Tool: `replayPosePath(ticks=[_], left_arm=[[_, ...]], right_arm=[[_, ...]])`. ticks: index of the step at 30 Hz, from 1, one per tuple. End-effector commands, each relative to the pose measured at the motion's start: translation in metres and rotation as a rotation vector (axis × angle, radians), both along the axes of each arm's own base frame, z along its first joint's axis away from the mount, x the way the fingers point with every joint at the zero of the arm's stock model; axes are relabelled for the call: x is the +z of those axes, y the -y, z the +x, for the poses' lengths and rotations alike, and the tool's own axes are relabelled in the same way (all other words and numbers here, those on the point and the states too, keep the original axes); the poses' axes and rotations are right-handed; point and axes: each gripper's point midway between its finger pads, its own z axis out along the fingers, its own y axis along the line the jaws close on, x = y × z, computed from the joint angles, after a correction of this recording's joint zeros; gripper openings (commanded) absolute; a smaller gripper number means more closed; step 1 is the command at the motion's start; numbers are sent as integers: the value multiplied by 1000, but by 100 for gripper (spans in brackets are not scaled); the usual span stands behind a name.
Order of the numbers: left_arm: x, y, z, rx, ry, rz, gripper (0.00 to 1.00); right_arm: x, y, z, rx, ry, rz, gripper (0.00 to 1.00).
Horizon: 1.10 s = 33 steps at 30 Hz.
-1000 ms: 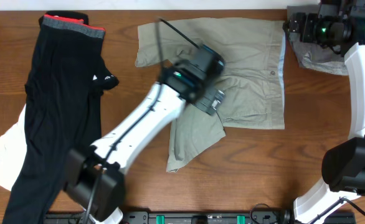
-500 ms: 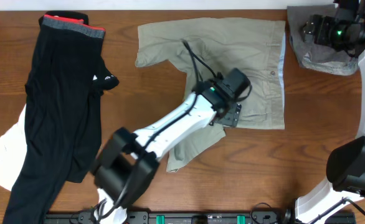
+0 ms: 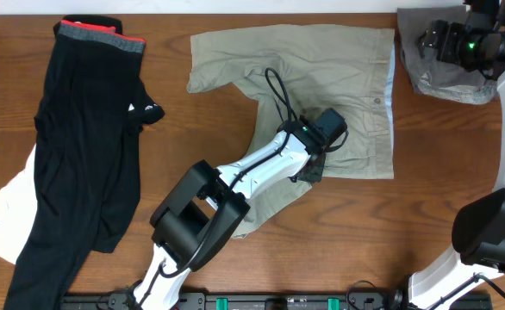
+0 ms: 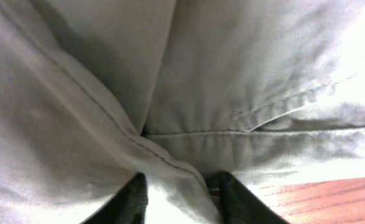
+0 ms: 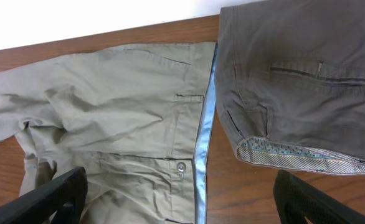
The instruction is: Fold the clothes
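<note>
The pale khaki trousers (image 3: 321, 69) lie spread at the middle back of the table, one leg folded down toward the front. My left gripper (image 3: 315, 164) is pressed onto their lower edge near the crotch. In the left wrist view its dark fingers (image 4: 238, 199) are closing on a seamed fold of the khaki trousers (image 4: 245, 74). My right gripper (image 3: 449, 41) hovers open at the back right above the darker grey folded garment (image 3: 446, 79). From the right wrist, the open right gripper (image 5: 189, 202) is over the grey garment, with the khaki trousers' (image 5: 120, 106) waistband and button beside it.
A long black garment (image 3: 80, 155) with a red and grey waistband lies down the left side, over a white cloth (image 3: 3, 215). Bare wooden table (image 3: 364, 232) shows in front of the trousers. The left arm stretches from the front edge across the folded leg.
My left gripper has moved right and down onto the trousers' lower edge, and its jaws are closing on a fold of cloth. The right gripper shifted slightly right.
</note>
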Motion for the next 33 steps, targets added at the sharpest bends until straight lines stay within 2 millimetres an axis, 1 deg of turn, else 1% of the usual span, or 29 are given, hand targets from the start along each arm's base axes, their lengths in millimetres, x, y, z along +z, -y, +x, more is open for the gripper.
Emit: replayPosePath(ticks=[1, 3, 4, 7, 9, 13, 14, 16, 17, 19, 20, 21, 25, 29, 33], left_arm=[[4, -2, 1, 6, 11, 6, 26], [6, -2, 2, 7, 12, 3, 11], [9, -2, 2, 6, 13, 2, 6], [30, -7, 2, -5, 14, 8, 6], [54, -15, 4, -20, 15, 15, 6], [111, -39, 11, -58, 51, 6, 6], [124, -46, 16, -64, 76, 0, 6], [142, -65, 28, -47, 134, 9, 6], [152, -80, 38, -16, 177, 30, 6], [161, -106, 55, 48, 234, 85, 6], [163, -124, 65, 90, 258, 125, 6], [163, -137, 71, 120, 267, 150, 6], [147, -184, 91, 215, 238, 220, 6], [126, -225, 109, 295, 193, 257, 6], [107, -261, 138, 398, 210, 253, 6]], right_arm=[[-4, 2, 0, -12, -11, 17, 93], [-4, 3, 0, -14, -11, 16, 93], [-4, 3, 0, -14, -11, 15, 93], [-4, 6, -1, -24, -14, 5, 93], [-5, 6, -1, -24, -17, 5, 93], [-5, 5, -1, -23, -18, 6, 93], [-5, 5, -1, -22, -20, 7, 93], [-7, 4, -2, -20, -28, 8, 92], [-8, 3, -3, -20, -34, 10, 92], [-11, 1, -5, -17, -49, 13, 92], [-14, 0, -6, -16, -60, 16, 92], [-16, 0, -7, -15, -67, 17, 92], [-27, -2, -11, -13, -94, 23, 92], [-39, -3, -15, -13, -123, 29, 92], [-52, -4, -18, -13, -144, 34, 92]])
